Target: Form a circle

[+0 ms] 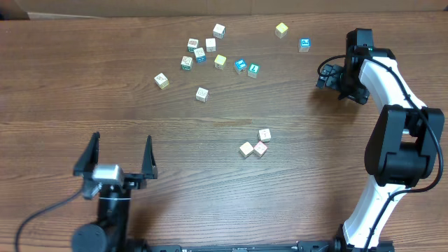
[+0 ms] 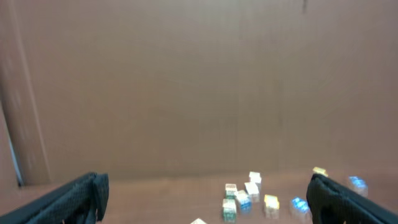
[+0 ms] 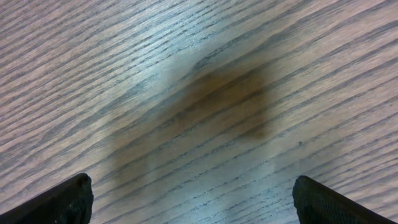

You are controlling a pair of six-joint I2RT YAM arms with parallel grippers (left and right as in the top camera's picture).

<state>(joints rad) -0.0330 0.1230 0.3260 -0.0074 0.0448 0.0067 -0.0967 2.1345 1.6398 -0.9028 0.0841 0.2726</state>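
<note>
The circle [image 1: 256, 145] is just three pale cubes clumped lower centre-right on the bench [image 1: 84, 91], spare cubes [image 1: 211, 45] scattered upper centre, left pincer [image 1: 122, 143] lower left and right pincer [image 3: 196, 208] upper right both released, empty, probably ready for another pick.

- Your left gripper [image 2: 208, 205]: two dark fingers [image 2: 71, 199] at the bottom corners, spread wide, nothing between them.
- A plain brown wall [image 2: 199, 81] fills most of your view.
- A thin strip of table [image 2: 155, 205] runs below it.
- Blurred cubes [image 2: 245, 196] lie scattered right of centre: white and green-marked ones, a yellow cube [image 2: 270, 202] and a blue cube [image 2: 356, 182].
</note>
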